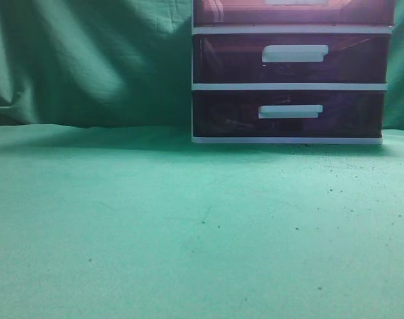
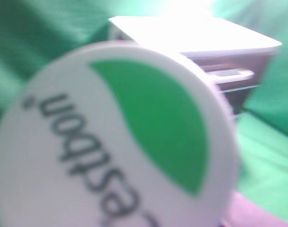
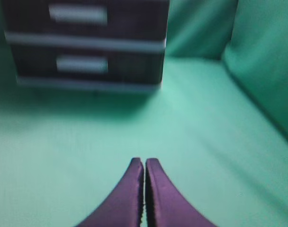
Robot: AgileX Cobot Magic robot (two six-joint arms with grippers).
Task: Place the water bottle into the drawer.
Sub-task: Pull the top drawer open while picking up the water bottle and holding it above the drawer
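Observation:
The water bottle's white cap (image 2: 111, 142), with a green leaf and dark lettering, fills the left wrist view, blurred and very close. My left gripper holds the bottle; only a bit of purple finger (image 2: 265, 213) shows at the lower right. Behind the cap is the white-framed drawer unit (image 2: 196, 33), seen from above, with the top drawer (image 2: 231, 73) and its white handle. In the exterior view only the top drawer's lower edge (image 1: 242, 13) shows at the top. My right gripper (image 3: 145, 163) is shut and empty, low over the green cloth in front of the unit. Neither arm shows in the exterior view.
The two lower drawers (image 1: 292, 54) (image 1: 288, 111) are closed. They also show in the right wrist view (image 3: 82, 64). Green cloth (image 1: 189, 226) covers the table and hangs as a backdrop behind and to the right (image 3: 267, 71).

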